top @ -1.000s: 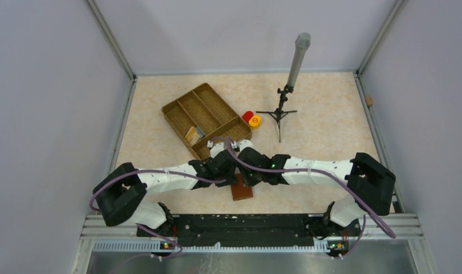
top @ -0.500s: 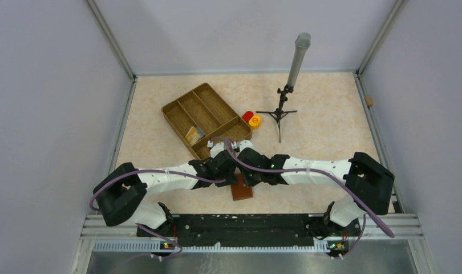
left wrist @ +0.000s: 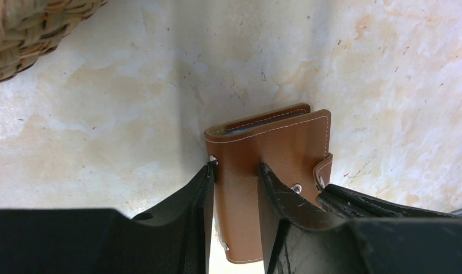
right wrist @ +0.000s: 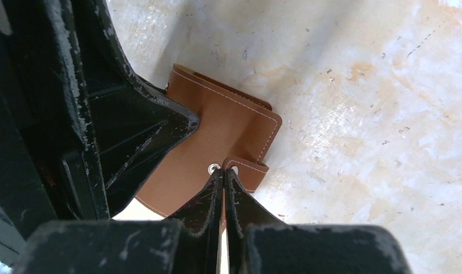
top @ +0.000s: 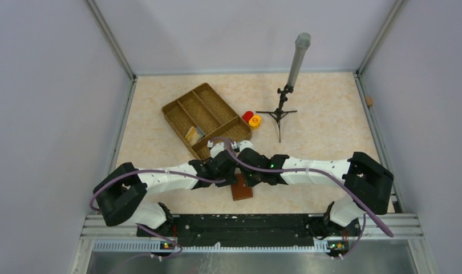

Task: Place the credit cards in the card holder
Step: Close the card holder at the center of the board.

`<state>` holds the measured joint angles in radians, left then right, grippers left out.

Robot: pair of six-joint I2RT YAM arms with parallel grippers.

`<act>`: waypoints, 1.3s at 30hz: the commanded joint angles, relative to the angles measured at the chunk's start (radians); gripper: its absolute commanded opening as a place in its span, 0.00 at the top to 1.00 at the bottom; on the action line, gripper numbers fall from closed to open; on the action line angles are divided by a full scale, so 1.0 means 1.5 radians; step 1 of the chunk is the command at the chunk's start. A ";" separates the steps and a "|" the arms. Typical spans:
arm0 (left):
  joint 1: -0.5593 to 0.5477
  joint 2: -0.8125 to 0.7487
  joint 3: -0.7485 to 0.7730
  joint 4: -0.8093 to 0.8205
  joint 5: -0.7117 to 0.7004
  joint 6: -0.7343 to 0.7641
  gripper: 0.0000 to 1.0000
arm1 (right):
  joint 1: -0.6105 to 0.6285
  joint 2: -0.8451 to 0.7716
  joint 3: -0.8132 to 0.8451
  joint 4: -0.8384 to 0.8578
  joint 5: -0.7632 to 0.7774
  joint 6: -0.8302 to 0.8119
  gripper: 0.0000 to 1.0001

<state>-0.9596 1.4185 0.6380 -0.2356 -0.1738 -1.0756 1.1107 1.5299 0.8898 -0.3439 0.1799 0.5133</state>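
The card holder (left wrist: 286, 142), a reddish-brown wallet, lies folded near the table's front edge, and a pale card edge shows in its far opening. My left gripper (left wrist: 237, 166) is shut on the card holder's left part, one finger at its left edge and the other on its face. My right gripper (right wrist: 224, 170) is shut, its tips touching the snap beside the clasp tab (right wrist: 248, 171). I cannot tell if the tab is pinched. Two credit cards (top: 193, 135), yellowish and blue-grey, lie in the wicker tray (top: 183, 105). Both grippers meet over the card holder (top: 242, 191) in the top view.
The divided wicker tray sits just behind the arms, its corner (left wrist: 23, 34) close to my left gripper. Red and orange caps (top: 251, 119) lie right of it. A small tripod with a grey pole (top: 283, 108) stands at the back right.
My right gripper's jaws have closed at the clasp tab. Both arms and the card holder have stayed in place.
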 commanded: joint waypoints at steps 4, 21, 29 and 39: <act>-0.012 0.050 -0.035 -0.091 0.001 0.020 0.65 | 0.011 -0.028 -0.022 0.056 -0.050 0.004 1.00; -0.014 0.053 -0.035 -0.090 0.002 0.019 0.65 | 0.011 -0.028 -0.044 0.099 -0.079 0.007 1.00; -0.014 0.058 -0.032 -0.090 0.003 0.020 0.66 | 0.011 -0.039 -0.049 0.107 -0.095 0.008 1.00; -0.014 0.058 -0.030 -0.092 0.003 0.022 0.66 | 0.011 -0.023 -0.050 0.106 -0.100 0.017 1.00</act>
<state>-0.9642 1.4227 0.6415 -0.2371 -0.1776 -1.0756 1.1107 1.5116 0.8169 -0.2249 0.0731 0.5251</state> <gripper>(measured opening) 0.352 0.003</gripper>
